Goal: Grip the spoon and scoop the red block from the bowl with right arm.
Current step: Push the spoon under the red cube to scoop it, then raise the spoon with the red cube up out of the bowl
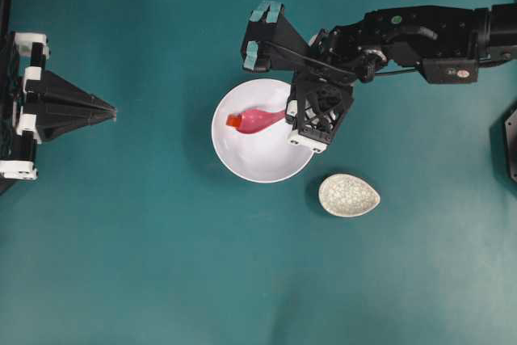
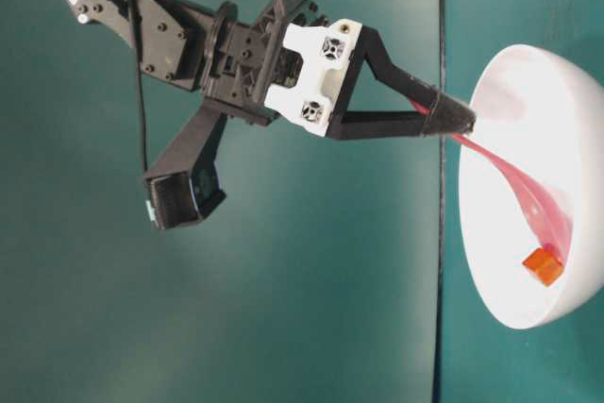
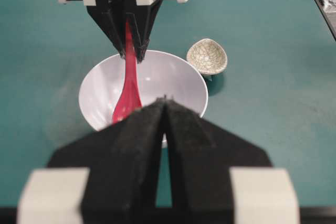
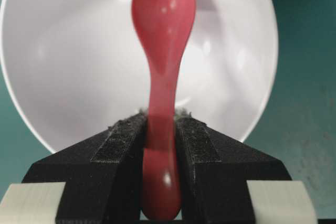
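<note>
My right gripper point(image 1: 291, 113) is shut on the short handle of the pink spoon point(image 1: 260, 120), at the right rim of the white bowl point(image 1: 242, 171). The spoon point(image 4: 163, 19) slants down into the bowl point(image 4: 68, 51), scoop toward the left side. A small red block point(image 1: 234, 121) lies inside the bowl, touching the scoop's far tip. From table level, the block point(image 2: 543, 266) rests on the bowl's inner wall point(image 2: 566, 73) at the end of the spoon point(image 2: 528, 200). My left gripper point(image 1: 111, 110) is shut on nothing at the table's left edge, well away from the bowl.
A small speckled cream dish point(image 1: 349, 195) sits on the teal table just right of and below the bowl. The right arm point(image 1: 420, 34) reaches in from the upper right. In the left wrist view the dish point(image 3: 208, 56) lies behind the bowl point(image 3: 184, 77).
</note>
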`<state>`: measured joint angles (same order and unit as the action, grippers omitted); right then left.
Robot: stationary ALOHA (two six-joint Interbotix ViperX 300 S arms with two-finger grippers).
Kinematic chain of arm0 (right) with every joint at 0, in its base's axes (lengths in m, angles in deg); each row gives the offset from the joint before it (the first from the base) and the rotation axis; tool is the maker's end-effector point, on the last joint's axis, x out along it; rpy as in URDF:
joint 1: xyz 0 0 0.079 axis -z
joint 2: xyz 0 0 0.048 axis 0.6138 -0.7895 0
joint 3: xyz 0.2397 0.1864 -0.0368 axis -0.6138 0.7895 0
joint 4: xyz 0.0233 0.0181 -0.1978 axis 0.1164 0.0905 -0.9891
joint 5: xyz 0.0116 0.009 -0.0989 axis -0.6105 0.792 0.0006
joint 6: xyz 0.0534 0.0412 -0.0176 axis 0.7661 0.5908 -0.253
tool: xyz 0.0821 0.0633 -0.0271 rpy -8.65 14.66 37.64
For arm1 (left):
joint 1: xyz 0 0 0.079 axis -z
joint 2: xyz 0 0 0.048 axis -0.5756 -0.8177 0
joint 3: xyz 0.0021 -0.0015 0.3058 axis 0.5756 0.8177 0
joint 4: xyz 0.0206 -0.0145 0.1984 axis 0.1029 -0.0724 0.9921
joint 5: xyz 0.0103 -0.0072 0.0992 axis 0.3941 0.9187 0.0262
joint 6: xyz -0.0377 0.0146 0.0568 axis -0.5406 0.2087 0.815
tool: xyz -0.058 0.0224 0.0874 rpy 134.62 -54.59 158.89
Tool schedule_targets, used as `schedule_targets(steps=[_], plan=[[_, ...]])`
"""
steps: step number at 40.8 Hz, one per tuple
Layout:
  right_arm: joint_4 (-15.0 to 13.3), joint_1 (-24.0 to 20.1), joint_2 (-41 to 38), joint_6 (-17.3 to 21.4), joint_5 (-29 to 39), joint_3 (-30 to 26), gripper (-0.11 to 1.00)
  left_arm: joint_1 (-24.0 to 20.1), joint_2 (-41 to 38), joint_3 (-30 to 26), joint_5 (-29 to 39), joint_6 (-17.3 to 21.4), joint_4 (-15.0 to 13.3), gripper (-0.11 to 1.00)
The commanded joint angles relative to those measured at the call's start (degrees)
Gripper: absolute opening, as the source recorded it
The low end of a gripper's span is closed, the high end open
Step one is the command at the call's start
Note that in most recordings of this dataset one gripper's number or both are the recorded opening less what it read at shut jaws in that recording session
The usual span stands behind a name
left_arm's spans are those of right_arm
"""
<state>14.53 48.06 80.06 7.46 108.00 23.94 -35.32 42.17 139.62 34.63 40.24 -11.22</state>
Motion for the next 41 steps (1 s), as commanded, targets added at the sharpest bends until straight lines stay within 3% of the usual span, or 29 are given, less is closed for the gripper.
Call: schedule_targets(steps=[1,20,34,41], plan=[[0.3,0.1,1.0,0.7,-0.7,-1.7,0.21,-0.1,-0.3,-1.7,-0.6,0.1,0.1,0.0],[0.4,-1.8,2.5,3.2,-3.7,1.3,0.21,-0.1,-0.4,-1.7,-0.6,0.1,0.1,0.0],[0.4,-3.7,12.8,7.9,-20.3,15.6,0.21,-0.1,-0.4,-1.7,-0.6,0.0,0.1,0.0],[0.3,-4.0,18.9,8.2,-25.0,19.0,0.21,0.0,-0.4,-1.7,-0.6,0.0,0.2,0.0]])
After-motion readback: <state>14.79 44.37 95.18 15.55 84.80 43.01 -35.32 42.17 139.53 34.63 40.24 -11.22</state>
